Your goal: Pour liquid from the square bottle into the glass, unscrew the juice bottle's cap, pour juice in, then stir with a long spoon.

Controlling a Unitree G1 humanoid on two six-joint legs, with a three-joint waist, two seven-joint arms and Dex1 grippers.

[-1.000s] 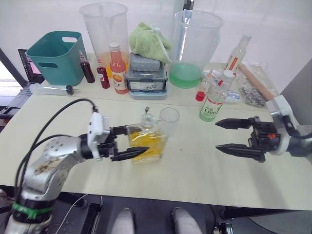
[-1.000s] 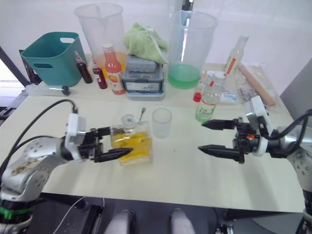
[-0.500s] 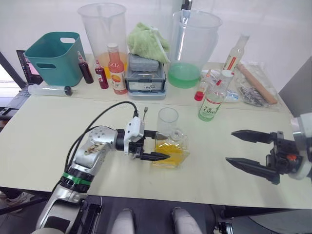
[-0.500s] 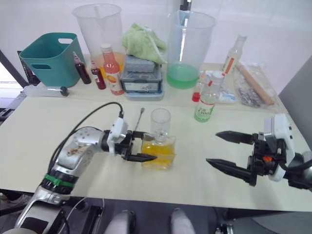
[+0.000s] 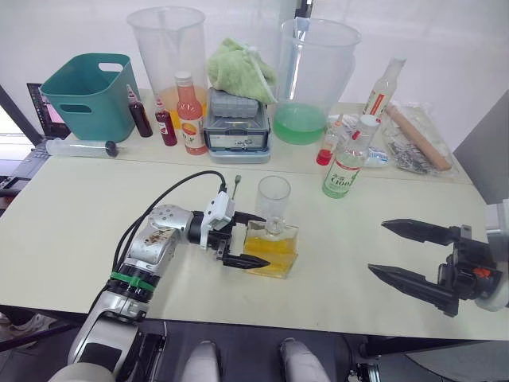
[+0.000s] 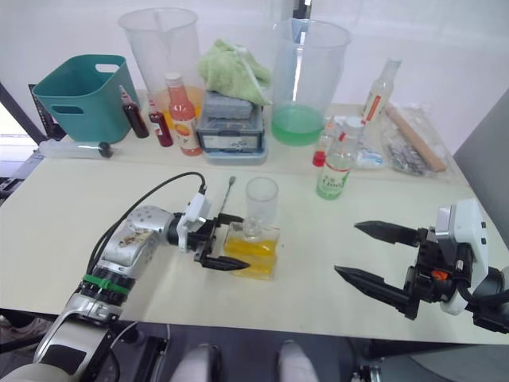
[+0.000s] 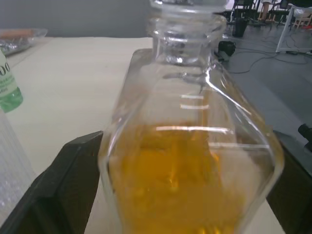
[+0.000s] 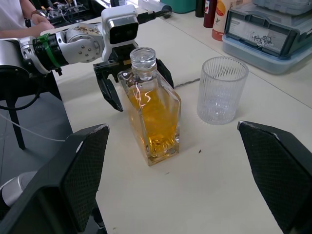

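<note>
The square bottle (image 5: 273, 248), stoppered and half full of yellow-orange liquid, stands upright on the table just in front of the glass (image 5: 273, 196). My left gripper (image 5: 264, 237) is open, one finger on each side of the bottle (image 8: 151, 114). The glass (image 8: 222, 90) is empty. At the back right stands the juice bottle (image 5: 342, 173) with its white cap (image 5: 368, 121) on. The long spoon (image 5: 236, 185) lies behind my left gripper. My right gripper (image 5: 378, 247) hangs open and empty at the front right, well away from the bottle.
Along the back stand a teal basket (image 5: 87, 91), two big measuring jugs (image 5: 169, 48) (image 5: 318, 72), a grey box (image 5: 235, 123) under a green cloth (image 5: 241, 68), an orange-labelled bottle (image 5: 189, 111) and a slim red-labelled bottle (image 5: 386, 83). A syringe (image 5: 79, 147) lies at the left.
My left gripper carried the square bottle rightward to the front of the glass. It was tilted half a second ago and now stands upright, the fingers slightly wider. My right gripper drew back right.
</note>
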